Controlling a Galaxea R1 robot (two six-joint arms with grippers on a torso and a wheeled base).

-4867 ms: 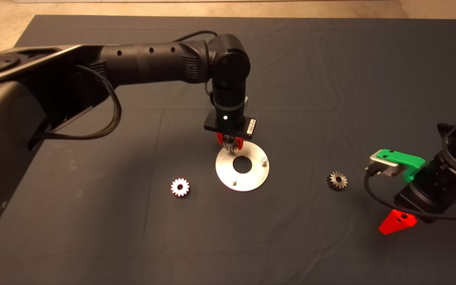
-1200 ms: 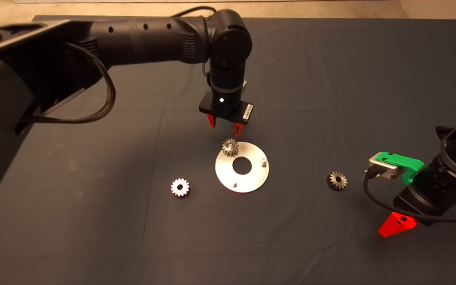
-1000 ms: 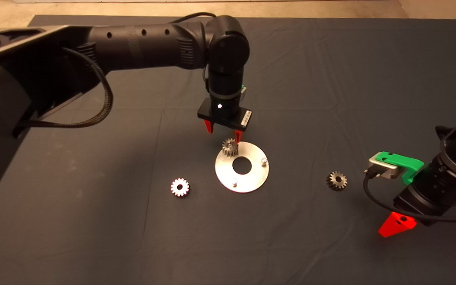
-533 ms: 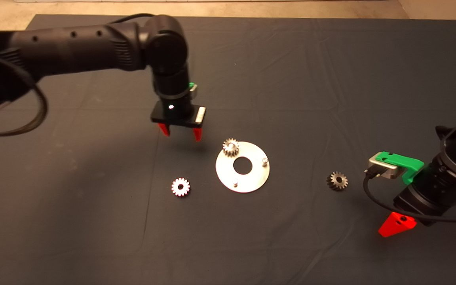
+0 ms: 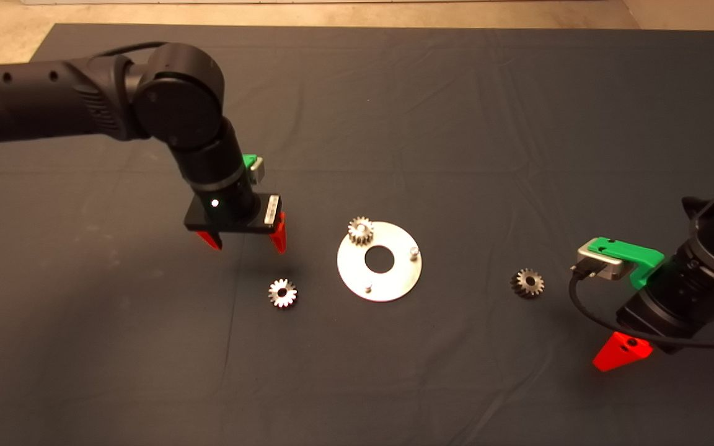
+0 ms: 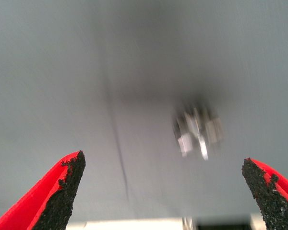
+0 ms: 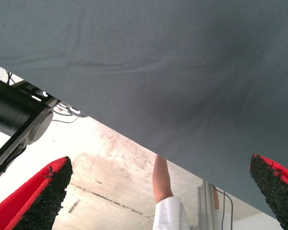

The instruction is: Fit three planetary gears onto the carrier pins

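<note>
One planetary gear (image 5: 361, 230) on a carrier pin, left end effector (image 5: 244, 240) open above another (image 5: 282, 293).

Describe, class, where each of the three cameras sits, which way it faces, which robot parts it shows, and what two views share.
Head view: above, facing down at the mat; both arms, open left pincer.
Left wrist view: on the left arm, facing down at a loose gear; red fingers.
Right wrist view: on the parked right arm; open right pincer, mat edge, floor.
Shared: that gear.
</note>
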